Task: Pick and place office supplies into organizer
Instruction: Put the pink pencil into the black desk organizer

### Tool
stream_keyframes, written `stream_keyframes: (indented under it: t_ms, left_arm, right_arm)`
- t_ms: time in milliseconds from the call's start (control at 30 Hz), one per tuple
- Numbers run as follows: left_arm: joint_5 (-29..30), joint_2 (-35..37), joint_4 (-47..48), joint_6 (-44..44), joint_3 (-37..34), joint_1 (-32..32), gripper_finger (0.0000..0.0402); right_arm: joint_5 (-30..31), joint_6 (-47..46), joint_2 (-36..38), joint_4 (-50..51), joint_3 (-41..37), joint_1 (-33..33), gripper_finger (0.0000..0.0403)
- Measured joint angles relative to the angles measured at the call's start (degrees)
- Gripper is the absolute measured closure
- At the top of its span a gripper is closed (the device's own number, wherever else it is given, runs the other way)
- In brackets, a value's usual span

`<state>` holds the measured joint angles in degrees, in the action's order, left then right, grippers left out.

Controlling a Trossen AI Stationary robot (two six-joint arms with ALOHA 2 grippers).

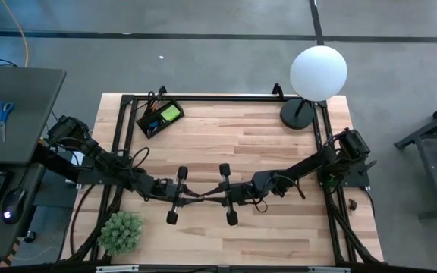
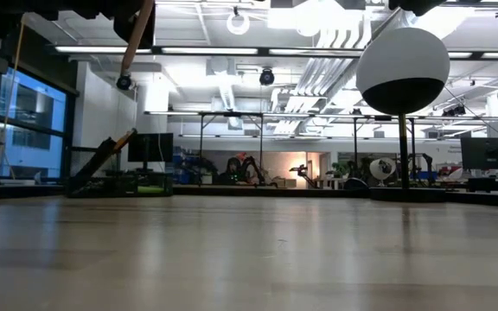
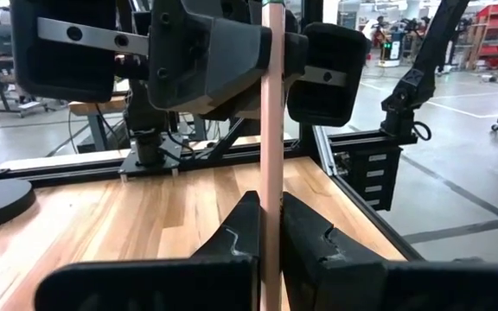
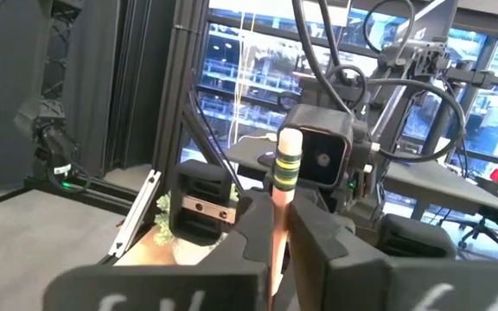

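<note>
Gripping one pencil (image 3: pixel 271 130) from both ends, I hold my left gripper (image 1: pixel 182 195) and my right gripper (image 1: pixel 220 193) facing each other above the middle of the table (image 1: pixel 279 144), near its front half. My left jaws are closed on the pencil's wooden shaft, which rises straight up between the two dark fingers (image 3: pixel 236 238) in the left wrist view, with the other gripper's body just beyond it. My right jaws are closed on it too; in the right wrist view the end with the green-and-yellow band and pale eraser tip sticks out just past my fingertips, pointing upward. The organizer (image 1: pixel 159 117) sits well apart from both sets of jaws, at the far left corner of the table, with a green sticky-note pad (image 1: pixel 171 114) and some dark items inside it. A white globe lamp (image 1: pixel 318 73) stands at the far right corner, and a green spiky plant (image 1: pixel 120 231) sits in front of my left arm at the near left edge.
</note>
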<state>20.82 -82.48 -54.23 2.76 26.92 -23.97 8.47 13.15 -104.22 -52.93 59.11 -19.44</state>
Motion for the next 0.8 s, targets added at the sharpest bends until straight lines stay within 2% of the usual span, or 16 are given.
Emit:
stream_keyframes:
  t_ms: [233, 533, 800]
  left_arm:
    - [1.4, 0.0, 0.5, 0.0, 0.0, 0.0, 0.0387]
    - [8.5, 0.0, 3.7, -4.6, 0.0, 0.0, 0.0308]
    - [9.4, 0.0, 4.6, -4.6, 0.0, 0.0, 0.0259]
  right_arm:
    - [1.2, -0.3, 0.0, 0.7, 0.0, 0.0, 0.0397]
    - [7.1, -1.0, 0.0, 4.4, 0.0, 0.1, 0.0400]
    - [11.6, -3.2, 0.0, 10.6, 0.0, 0.1, 0.0402]
